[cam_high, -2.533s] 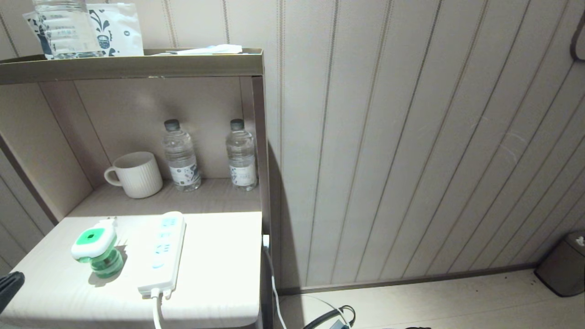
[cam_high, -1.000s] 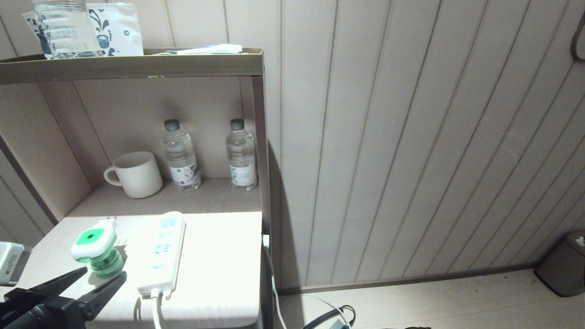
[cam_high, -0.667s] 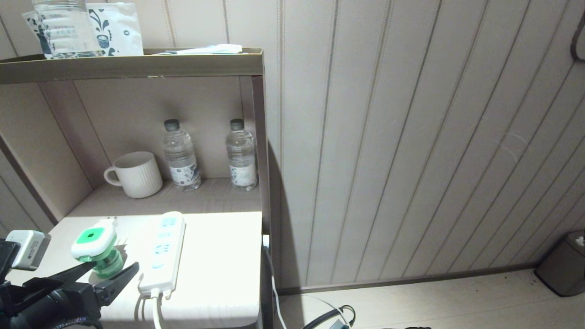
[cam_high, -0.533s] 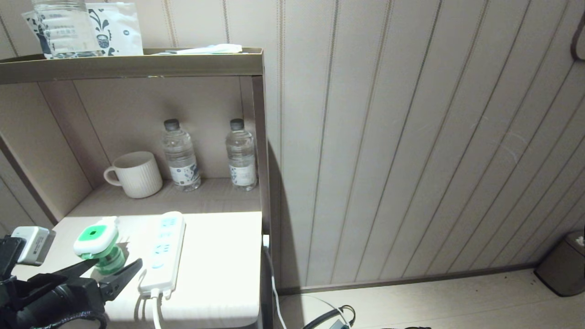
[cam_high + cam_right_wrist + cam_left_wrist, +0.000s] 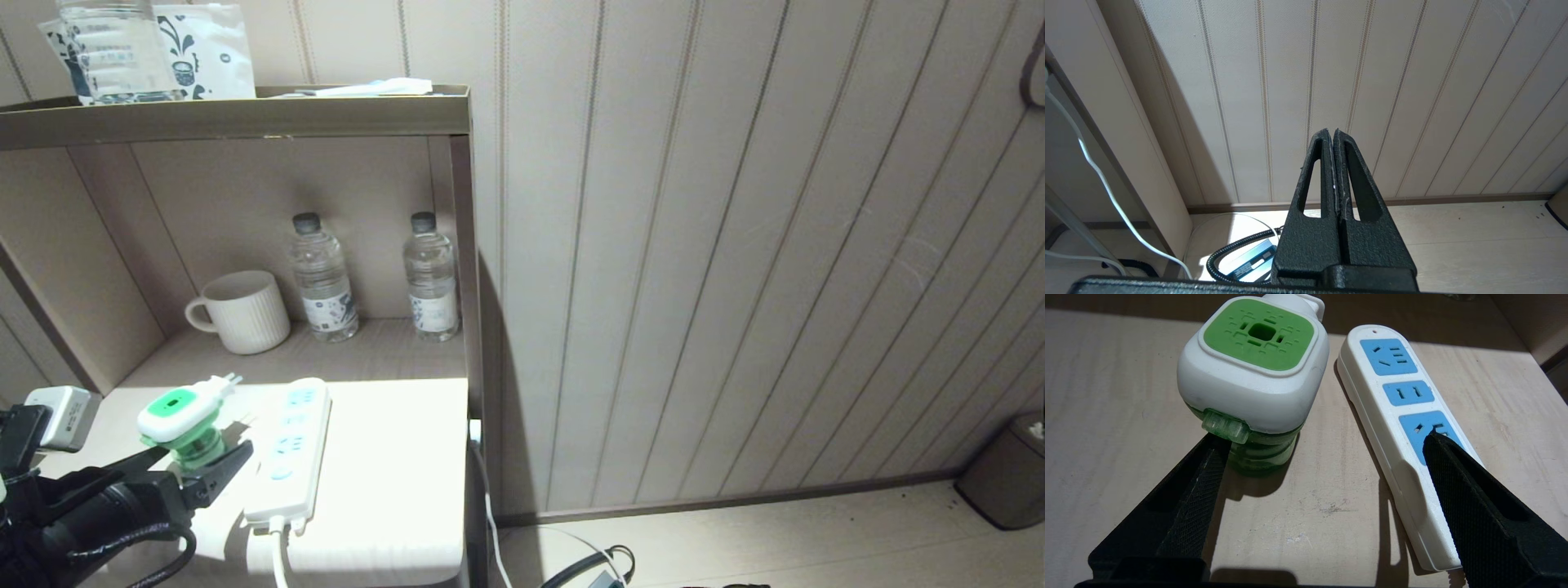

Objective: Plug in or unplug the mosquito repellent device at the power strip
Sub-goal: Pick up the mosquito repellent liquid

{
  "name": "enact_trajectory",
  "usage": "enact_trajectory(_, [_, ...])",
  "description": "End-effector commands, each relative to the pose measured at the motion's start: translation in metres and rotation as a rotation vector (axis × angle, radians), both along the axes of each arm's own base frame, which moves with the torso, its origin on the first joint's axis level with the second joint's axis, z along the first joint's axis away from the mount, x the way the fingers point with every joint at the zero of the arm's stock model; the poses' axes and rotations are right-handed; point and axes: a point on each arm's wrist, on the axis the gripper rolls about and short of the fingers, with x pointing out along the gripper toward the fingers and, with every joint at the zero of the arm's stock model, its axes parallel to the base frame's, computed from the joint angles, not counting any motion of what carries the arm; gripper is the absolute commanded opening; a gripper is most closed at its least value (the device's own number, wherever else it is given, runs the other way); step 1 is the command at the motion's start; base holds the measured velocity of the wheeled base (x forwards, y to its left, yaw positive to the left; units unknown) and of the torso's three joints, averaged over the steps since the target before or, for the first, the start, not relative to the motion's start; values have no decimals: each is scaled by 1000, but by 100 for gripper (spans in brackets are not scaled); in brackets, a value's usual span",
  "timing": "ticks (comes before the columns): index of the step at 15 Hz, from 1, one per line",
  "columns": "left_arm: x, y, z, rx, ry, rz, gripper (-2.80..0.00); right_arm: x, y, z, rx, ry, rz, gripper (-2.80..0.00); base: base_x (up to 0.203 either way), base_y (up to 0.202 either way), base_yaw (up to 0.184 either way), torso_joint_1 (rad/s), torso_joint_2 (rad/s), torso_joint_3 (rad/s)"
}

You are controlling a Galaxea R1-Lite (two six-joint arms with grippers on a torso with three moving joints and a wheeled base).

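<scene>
Head view: the mosquito repellent device (image 5: 181,418) leans tilted near the table's (image 5: 392,482) left edge, just beside the power strip (image 5: 287,447). The left gripper (image 5: 189,465) is wide.

Left wrist view: one finger (image 5: 1186,490) touches the device's green bottle.

Right wrist view: the right gripper (image 5: 1333,134) is closed, empty, facing the wall.

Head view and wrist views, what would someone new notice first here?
The green-and-white repellent device stands out, tilted on the pale tabletop with its plug prongs in the air, unplugged beside the power strip. The left gripper reaches in with jaws wide open, one finger at the device's green bottle, the other over the strip. The right gripper hangs shut, pointing at the panelled wall.
</scene>
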Motion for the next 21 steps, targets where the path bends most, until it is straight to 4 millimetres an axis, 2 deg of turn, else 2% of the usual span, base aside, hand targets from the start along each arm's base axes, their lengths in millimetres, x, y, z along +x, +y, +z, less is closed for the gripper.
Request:
enact_trajectory(1, [-1, 2, 1, -1, -12, 11, 0, 0, 0, 0, 0, -1, 0, -280, 0, 0, 0, 0, 0, 0])
enact_trajectory(5, [-12, 2, 2, 0, -26, 11, 0, 0, 0, 0, -1, -1, 1, -280, 0, 0, 0, 0, 0, 0])
enact_trajectory(10, [-28, 3, 14, 3, -106, 21, 0, 0, 0, 0, -1, -1, 0, -280, 0, 0, 0, 0, 0, 0])
enact_trajectory(14, [-19, 8, 7, 7, -56, 60, 0, 0, 0, 0, 0, -1, 2, -280, 0, 0, 0, 0, 0, 0])
enact_trajectory(21, [16, 14, 7, 15, -16, 80, 0, 0, 0, 0, -1, -1, 0, -280, 0, 0, 0, 0, 0, 0])
